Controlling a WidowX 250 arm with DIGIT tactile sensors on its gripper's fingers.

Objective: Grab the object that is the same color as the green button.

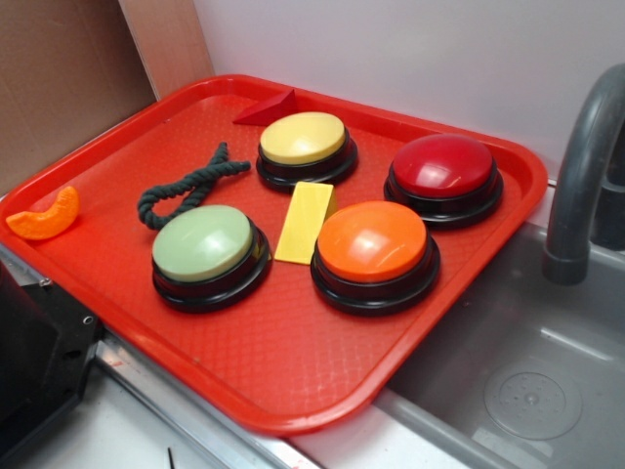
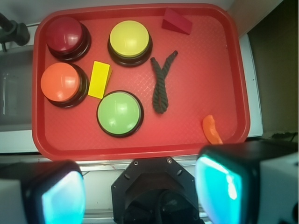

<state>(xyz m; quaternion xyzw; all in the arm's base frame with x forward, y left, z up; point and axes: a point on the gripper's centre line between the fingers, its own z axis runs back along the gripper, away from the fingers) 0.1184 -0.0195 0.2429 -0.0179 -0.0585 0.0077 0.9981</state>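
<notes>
My gripper (image 2: 140,193) fills the bottom of the wrist view, its two fingers (image 2: 56,196) spread wide with nothing between them, hanging high and short of the tray's (image 2: 140,149) near rim; in the exterior view I cannot pick the gripper out at all.

The target, the dark green rope piece (image 2: 161,86), lies ahead of the hand and slightly to the right of its centreline, flat on the tray, its closed loop end toward me and two loose tails forking away; it sits just beside the green button (image 2: 119,113), which is ahead and a little left, and near the yellow button (image 2: 129,41) farther out.

What worries me: the rope is thin and lies low, so if I descend too shallow the fingers may close on air, and too deep they scrape the textured tray; the gap to the green button's black base is narrow, so a left-drifting finger could land on the dome and press it; I judge a pinch across the doubled strands is safest, since a single tail may slip or unravel.

Closer in, the orange crescent (image 2: 212,129) lies ahead to the right near the rim; the yellow wedge (image 2: 100,79), orange button (image 2: 60,83) and red button (image 2: 65,33) sit off left, the red wedge (image 2: 176,21) at the far edge; none crowd the approach.
</notes>
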